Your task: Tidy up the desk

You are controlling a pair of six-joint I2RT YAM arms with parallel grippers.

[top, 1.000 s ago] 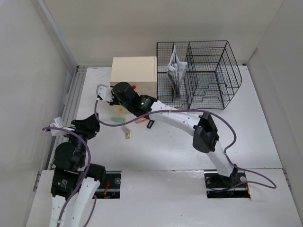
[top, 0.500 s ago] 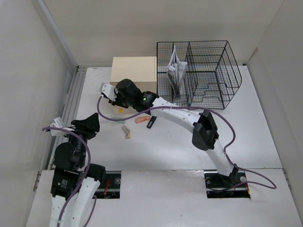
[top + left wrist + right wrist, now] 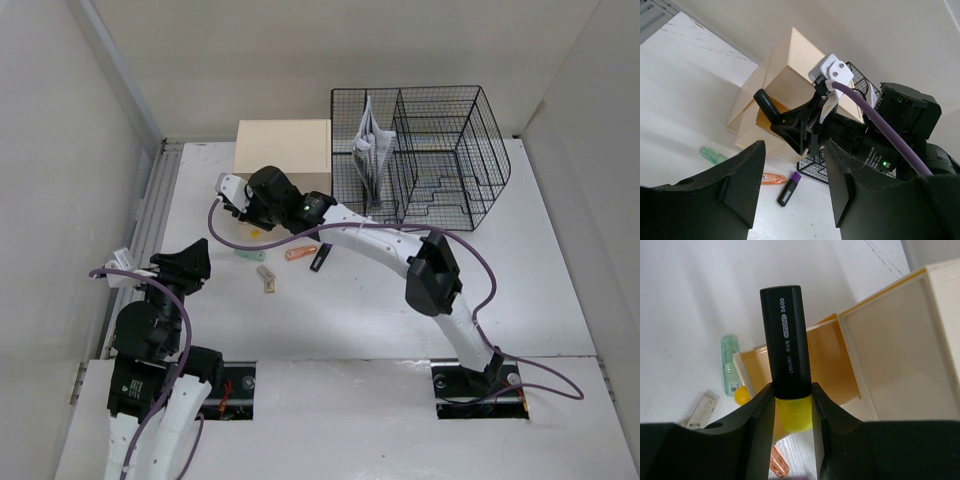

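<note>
The white desk [image 3: 400, 300] carries a beige drawer box [image 3: 283, 145] at the back. My right gripper [image 3: 237, 196] hovers just in front of the box, shut on a black highlighter [image 3: 785, 335] with a yellow end. Below it an open drawer [image 3: 832, 365] with an orange-yellow inside juts from the box [image 3: 785, 80]. The highlighter [image 3: 768, 105] points up and left in the left wrist view. My left gripper [image 3: 188, 264] stays at the desk's left, open and empty [image 3: 794, 150], facing the box.
Loose on the desk lie a green tube [image 3: 247, 254], an orange tube [image 3: 298, 252], a black marker with a purple cap [image 3: 319, 260], a beige eraser [image 3: 266, 279] and a small yellow ball [image 3: 254, 233]. A black wire basket [image 3: 430, 160] holding papers stands right of the box.
The right arm has come down slightly in front of the drawer box with the highlighter. The left arm has not moved.
</note>
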